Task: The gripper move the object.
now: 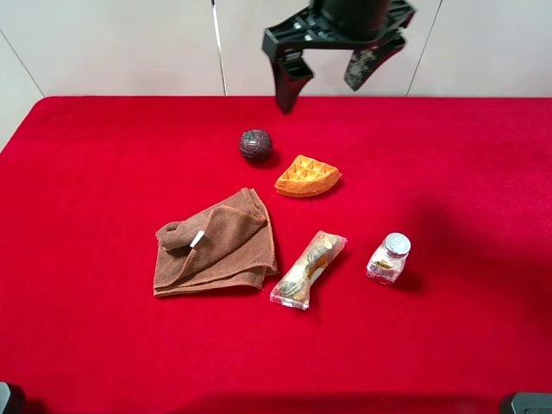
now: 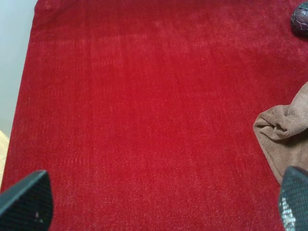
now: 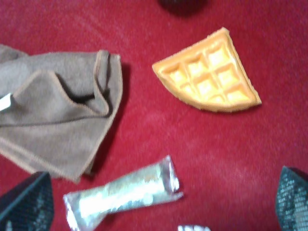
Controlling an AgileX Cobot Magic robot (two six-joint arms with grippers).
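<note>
The object, a small dark brown ball (image 1: 255,145), rests on the red tablecloth at the back centre, just left of the orange waffle (image 1: 306,176). It shows at the edge of the left wrist view (image 2: 301,19) and of the right wrist view (image 3: 183,4). My right gripper (image 1: 320,97) hangs high over the back of the table, above and to the right of the ball, with its jaws spread wide and empty. In its own view (image 3: 159,202) it is well above the waffle (image 3: 211,77). My left gripper (image 2: 159,202) is open and empty over bare red cloth at the left.
A crumpled brown towel (image 1: 216,246) lies left of centre, and shows in both wrist views (image 2: 288,134) (image 3: 53,120). A wrapped snack bar (image 1: 308,269) (image 3: 122,195) lies beside it. A small silver-capped clear jar (image 1: 389,259) stands to the right. The table's back edge is just behind the ball.
</note>
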